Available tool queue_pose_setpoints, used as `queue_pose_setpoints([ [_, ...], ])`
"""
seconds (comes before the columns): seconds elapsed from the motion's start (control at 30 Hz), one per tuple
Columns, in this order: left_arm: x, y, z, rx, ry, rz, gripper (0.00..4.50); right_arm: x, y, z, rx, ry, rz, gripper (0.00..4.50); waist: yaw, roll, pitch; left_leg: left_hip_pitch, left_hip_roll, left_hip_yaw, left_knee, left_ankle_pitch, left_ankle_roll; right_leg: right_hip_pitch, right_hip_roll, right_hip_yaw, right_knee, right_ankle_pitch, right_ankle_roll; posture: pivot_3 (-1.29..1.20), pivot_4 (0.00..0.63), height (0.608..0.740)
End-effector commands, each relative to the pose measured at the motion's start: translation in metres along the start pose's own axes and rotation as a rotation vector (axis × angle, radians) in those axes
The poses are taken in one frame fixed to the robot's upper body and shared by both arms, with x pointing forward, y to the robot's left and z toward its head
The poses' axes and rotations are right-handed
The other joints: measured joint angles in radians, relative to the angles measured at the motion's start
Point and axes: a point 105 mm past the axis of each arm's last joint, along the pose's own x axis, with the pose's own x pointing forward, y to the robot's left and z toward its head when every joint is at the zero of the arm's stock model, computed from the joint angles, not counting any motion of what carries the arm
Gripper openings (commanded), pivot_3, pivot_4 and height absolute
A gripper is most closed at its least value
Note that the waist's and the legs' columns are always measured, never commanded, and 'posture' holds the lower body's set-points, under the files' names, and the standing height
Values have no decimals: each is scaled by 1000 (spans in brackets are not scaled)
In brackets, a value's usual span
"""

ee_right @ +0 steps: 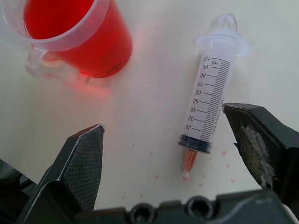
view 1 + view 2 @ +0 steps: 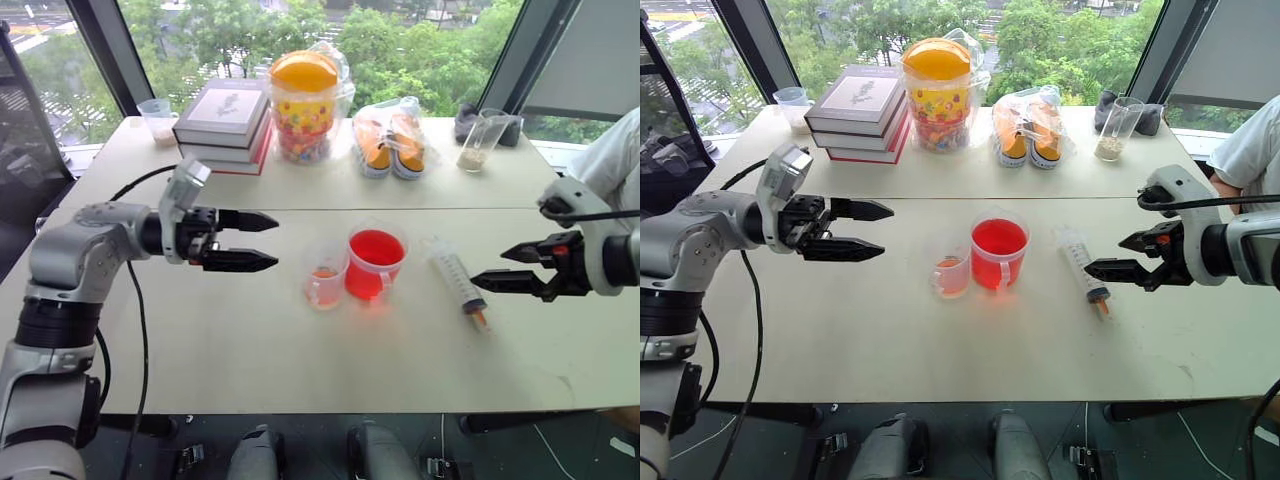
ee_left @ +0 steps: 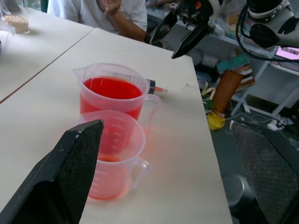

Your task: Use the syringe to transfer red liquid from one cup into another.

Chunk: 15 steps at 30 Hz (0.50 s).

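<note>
Lying flat on pale desk, just right of red-filled cup: syringe. Hovering above its tip, right gripper, jaws gaping, empty. Hanging left of smaller cup, left gripper, jaws spread.

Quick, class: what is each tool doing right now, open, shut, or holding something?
Left tool: open, holding nothing.
Right tool: open, holding nothing, above the syringe on the table.

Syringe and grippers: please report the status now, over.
Left gripper open, empty, above table. Right gripper open, empty, beside syringe. Syringe lying flat, untouched, plunger in. Full red cup and small cup standing close; path clear.
</note>
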Motion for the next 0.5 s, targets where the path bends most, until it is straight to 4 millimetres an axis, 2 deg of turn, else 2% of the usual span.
queue_pose_setpoints([
  [0.03,-4,-1,4,52,26,13,4500,-15,2,9,-45,-32,-24,4445,0,0,0,0,0,0,0,0,0,0,0,0,0,0,0,0,150,740],
  [0.33,-19,0,7,50,23,52,4500,-12,15,23,-97,-57,5,4445,-1,0,0,0,0,0,0,0,0,0,0,0,0,0,-1,0,150,740],
  [0.5,-18,7,-1,60,26,87,4500,-3,11,17,-71,-43,-9,4445,0,0,0,0,0,0,0,0,0,0,0,0,0,0,-1,0,150,740],
])
